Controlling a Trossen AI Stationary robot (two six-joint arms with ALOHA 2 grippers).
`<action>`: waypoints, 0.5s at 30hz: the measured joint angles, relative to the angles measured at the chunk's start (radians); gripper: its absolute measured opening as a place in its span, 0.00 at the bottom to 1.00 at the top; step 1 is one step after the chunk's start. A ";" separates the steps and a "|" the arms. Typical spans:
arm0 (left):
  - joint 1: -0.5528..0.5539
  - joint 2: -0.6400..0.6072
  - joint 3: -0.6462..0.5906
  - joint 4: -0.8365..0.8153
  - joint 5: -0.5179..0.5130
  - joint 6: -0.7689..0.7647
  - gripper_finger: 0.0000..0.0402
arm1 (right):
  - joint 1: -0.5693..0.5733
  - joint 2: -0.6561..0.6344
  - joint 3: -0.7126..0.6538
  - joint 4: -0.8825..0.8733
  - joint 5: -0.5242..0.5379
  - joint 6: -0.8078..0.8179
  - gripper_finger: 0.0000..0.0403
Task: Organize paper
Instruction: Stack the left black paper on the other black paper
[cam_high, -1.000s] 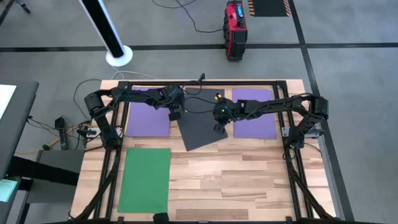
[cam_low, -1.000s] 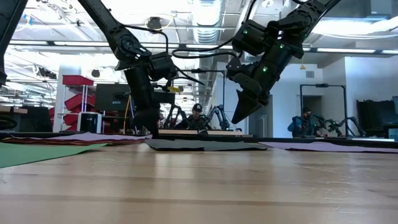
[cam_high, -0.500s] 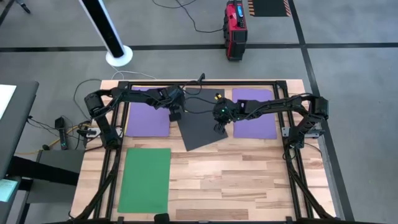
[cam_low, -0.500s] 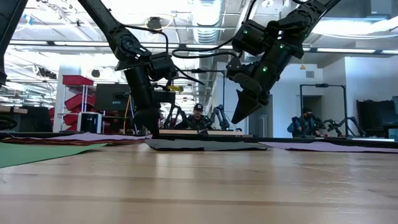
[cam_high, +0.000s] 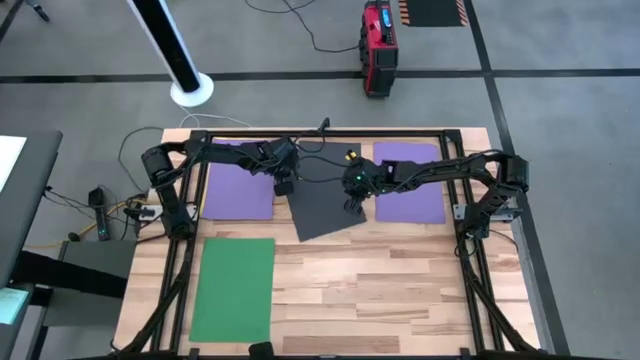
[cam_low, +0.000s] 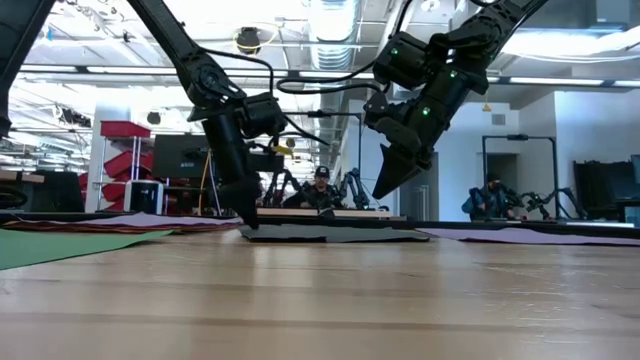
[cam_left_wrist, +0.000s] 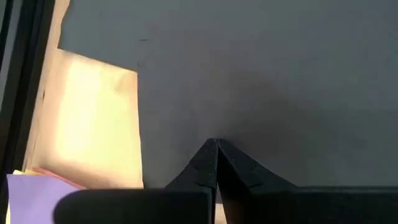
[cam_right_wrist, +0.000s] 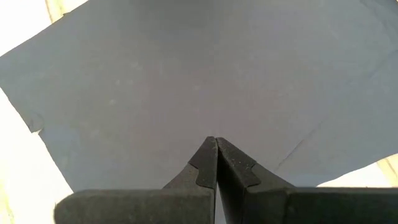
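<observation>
A dark grey sheet (cam_high: 322, 208) lies askew and flat on the wooden table, mid-far. A purple sheet (cam_high: 238, 180) lies to its left, another purple sheet (cam_high: 408, 182) to its right, and a green sheet (cam_high: 233, 288) at the near left. My left gripper (cam_high: 283, 188) is shut, its tips down at the grey sheet's far left corner (cam_low: 247, 224). My right gripper (cam_low: 385, 190) is shut too and hangs above the sheet's right part (cam_right_wrist: 186, 74), clear of it. My left gripper presses its shut fingertips (cam_left_wrist: 214, 149) down on the dark grey sheet near its far left corner (cam_left_wrist: 186, 127), a little in from the edge. The fingers come from above, pointing steeply down. The sheet lies flat on the table under them.
A black frame (cam_high: 330, 132) runs round the table, with the arm bases at its left and right sides. Beside the left purple sheet, pink and yellow edges (cam_left_wrist: 37, 173) peek out from beneath it. Bare wood (cam_high: 400, 290) fills the near right.
My left gripper has crept a little toward the table's right edge with its tips still down on the dark grey sheet. My right gripper has kept still above the sheet.
</observation>
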 joint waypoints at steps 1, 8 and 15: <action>0.000 0.008 0.004 0.007 -0.006 0.002 0.00 | 0.002 0.000 0.000 0.002 0.000 0.001 0.00; 0.000 0.031 0.039 0.015 -0.008 0.014 0.00 | 0.011 0.000 0.000 0.001 0.000 0.001 0.00; 0.000 0.034 0.100 -0.015 -0.026 0.036 0.00 | 0.011 0.000 0.000 0.002 0.000 0.001 0.00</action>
